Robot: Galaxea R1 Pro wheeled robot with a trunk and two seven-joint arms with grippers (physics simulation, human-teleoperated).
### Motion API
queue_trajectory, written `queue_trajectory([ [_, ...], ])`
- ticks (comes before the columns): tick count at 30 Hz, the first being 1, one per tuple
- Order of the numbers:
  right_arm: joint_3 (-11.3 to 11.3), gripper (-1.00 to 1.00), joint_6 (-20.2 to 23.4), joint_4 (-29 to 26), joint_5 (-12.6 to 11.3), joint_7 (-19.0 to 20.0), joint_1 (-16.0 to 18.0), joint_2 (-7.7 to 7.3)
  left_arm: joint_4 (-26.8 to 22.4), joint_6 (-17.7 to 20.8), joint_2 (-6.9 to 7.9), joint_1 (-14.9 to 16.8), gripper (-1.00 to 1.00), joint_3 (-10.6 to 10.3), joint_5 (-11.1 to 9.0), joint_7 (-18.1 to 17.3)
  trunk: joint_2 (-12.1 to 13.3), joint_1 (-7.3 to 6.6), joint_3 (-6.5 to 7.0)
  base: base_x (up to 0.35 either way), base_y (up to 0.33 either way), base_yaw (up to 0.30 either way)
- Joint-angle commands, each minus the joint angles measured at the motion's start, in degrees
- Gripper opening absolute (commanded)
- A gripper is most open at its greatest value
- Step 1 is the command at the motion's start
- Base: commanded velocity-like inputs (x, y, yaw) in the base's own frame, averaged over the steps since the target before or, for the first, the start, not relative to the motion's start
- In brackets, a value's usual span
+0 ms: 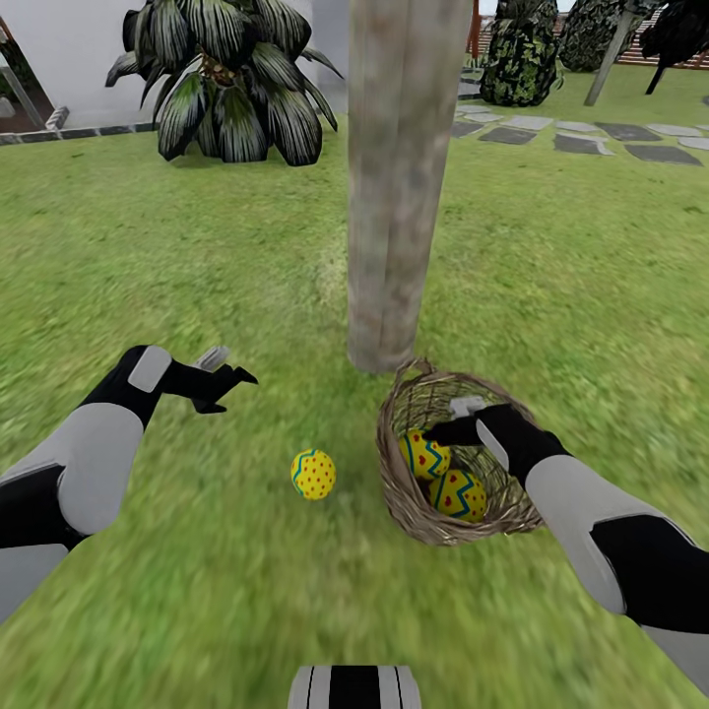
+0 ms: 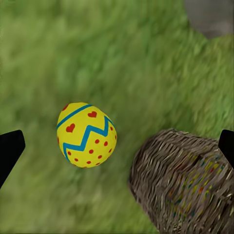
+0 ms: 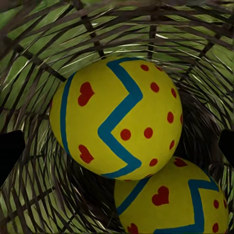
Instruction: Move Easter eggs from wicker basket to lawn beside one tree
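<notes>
My right pincer gapes wide over two eggs in the basket; my left pincer hangs open.

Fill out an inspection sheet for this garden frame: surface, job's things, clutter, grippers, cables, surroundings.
Surface: lawn, flat green grass.
Job's things: wicker basket tipped toward the robot at the foot of the tree; two Easter eggs inside it, upper egg and lower egg; third egg on the grass left of the basket, near the trunk.
Clutter: nothing seen.
Grippers: left gripper open, empty, above the grass; right gripper open, at the basket's mouth, facing the upper egg, not closed on it.
Cables: nothing seen.
Surroundings: spiky palm-like plant, grey stepping stones, dark shrubs.
</notes>
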State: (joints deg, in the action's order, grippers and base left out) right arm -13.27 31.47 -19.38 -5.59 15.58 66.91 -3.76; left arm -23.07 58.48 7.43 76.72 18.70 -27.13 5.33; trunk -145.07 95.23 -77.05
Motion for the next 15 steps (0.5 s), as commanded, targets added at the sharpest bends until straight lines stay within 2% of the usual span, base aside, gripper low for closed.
queue_trajectory([
  [1,-0.4,1.00,-0.2,-0.1,-0.6,0.0,0.0,-0.07,-0.1,0.3,-0.01,0.0,1.00,0.3,-0.6,0.5,0.0,0.00,-0.04,0.154,0.000,0.000],
  [5,-0.5,1.00,-0.9,0.0,-0.5,0.1,0.0,-0.10,-0.8,0.3,0.76,0.1,1.00,0.3,-0.6,0.5,0.0,0.00,-0.04,0.160,0.000,0.000],
  [6,-0.5,1.00,-0.9,0.0,-0.5,0.1,0.0,-0.10,-2.0,0.3,1.63,0.1,1.00,0.2,-0.7,0.5,0.0,0.00,-0.04,0.059,0.000,0.000],
  [11,-0.5,1.00,-1.0,0.0,-0.5,0.1,0.0,-0.07,-8.3,0.3,4.17,0.0,1.00,0.4,-0.8,0.5,0.0,0.00,-0.04,0.019,0.000,0.000],
  [15,-0.5,1.00,-1.0,0.0,-0.5,0.1,0.0,-0.04,-9.8,0.3,5.44,0.1,1.00,0.2,-0.8,0.7,0.0,0.00,-0.04,0.002,0.000,0.000],
])
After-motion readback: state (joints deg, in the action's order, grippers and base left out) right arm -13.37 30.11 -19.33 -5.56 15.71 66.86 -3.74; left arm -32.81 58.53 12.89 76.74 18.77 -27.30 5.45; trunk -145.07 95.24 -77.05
